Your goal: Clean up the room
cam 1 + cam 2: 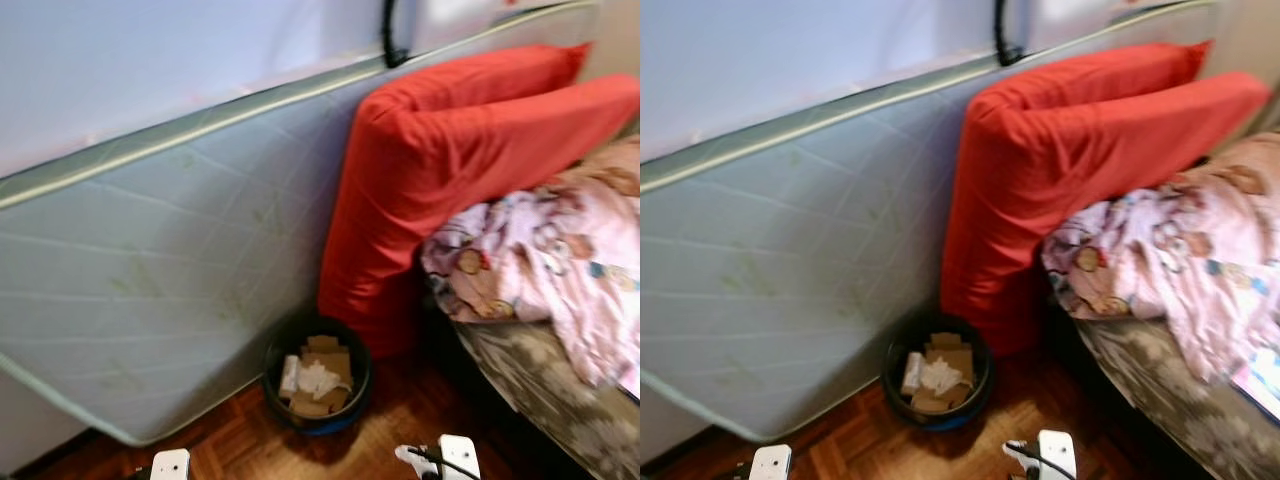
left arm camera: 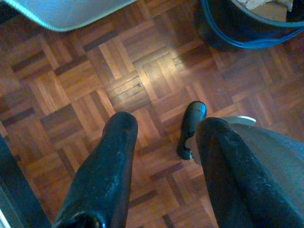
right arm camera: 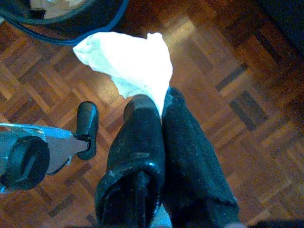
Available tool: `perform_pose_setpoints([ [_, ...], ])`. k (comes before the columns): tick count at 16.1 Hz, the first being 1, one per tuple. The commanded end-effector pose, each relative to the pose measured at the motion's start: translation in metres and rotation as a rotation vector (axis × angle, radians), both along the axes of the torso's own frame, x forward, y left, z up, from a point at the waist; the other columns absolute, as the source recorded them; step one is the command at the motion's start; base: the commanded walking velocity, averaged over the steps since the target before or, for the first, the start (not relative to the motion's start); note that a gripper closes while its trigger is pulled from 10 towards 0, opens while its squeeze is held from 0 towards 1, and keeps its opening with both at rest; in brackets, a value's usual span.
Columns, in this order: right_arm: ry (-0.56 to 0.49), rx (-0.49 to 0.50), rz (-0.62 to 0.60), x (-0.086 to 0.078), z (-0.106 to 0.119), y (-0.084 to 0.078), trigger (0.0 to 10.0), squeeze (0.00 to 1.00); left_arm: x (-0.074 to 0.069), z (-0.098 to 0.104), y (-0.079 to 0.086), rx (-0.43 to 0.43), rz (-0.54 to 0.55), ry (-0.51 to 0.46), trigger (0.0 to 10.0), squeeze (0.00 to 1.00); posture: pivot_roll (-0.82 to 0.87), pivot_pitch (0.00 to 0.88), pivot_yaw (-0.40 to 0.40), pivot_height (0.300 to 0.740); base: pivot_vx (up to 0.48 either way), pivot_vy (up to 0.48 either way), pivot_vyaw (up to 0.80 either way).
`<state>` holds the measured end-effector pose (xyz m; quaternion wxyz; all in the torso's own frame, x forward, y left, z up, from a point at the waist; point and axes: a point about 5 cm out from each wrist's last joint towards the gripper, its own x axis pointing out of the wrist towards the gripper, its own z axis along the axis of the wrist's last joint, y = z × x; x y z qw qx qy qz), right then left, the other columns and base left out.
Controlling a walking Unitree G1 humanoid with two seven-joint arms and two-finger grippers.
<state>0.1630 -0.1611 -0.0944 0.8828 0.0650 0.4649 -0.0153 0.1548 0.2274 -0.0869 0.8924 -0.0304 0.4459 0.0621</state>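
The right gripper (image 3: pixel 161 102) pinches a white tissue (image 3: pixel 128 64) well above the wood floor (image 2: pixel 142 85); the bin (image 1: pixel 318 385), at twelve o'clock, already holds cardboard scraps. The left gripper (image 2: pixel 161 135) hangs with fingers apart. Released early, the light tissue might flutter short of the rim.

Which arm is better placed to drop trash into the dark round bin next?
The right. The right gripper is shut on a crumpled white tissue, just short of the dark round bin on the parquet floor. The left gripper is open and holds nothing.
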Motion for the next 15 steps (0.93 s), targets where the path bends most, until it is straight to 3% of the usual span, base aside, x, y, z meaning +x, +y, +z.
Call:
perform_pose_setpoints([
  [1,-0.007,0.001,-0.004,0.002,0.001,0.002,10.0,0.00,-0.004,-0.002,0.000,0.003,-0.007,0.022,10.0,0.00,0.04,0.000,0.023,0.740,0.000,0.000,0.80],
  [11,-0.015,0.002,0.002,0.004,0.002,0.003,10.0,0.00,-0.003,-0.002,0.000,-0.001,0.002,0.021,10.0,0.00,0.04,0.004,0.018,0.740,0.000,0.000,0.73],
  [15,0.011,-0.010,-0.025,-0.007,-0.002,-0.013,10.0,0.00,-0.002,-0.001,0.000,0.001,0.004,0.012,10.0,0.00,0.04,0.004,0.013,0.740,0.000,0.000,0.31],
])
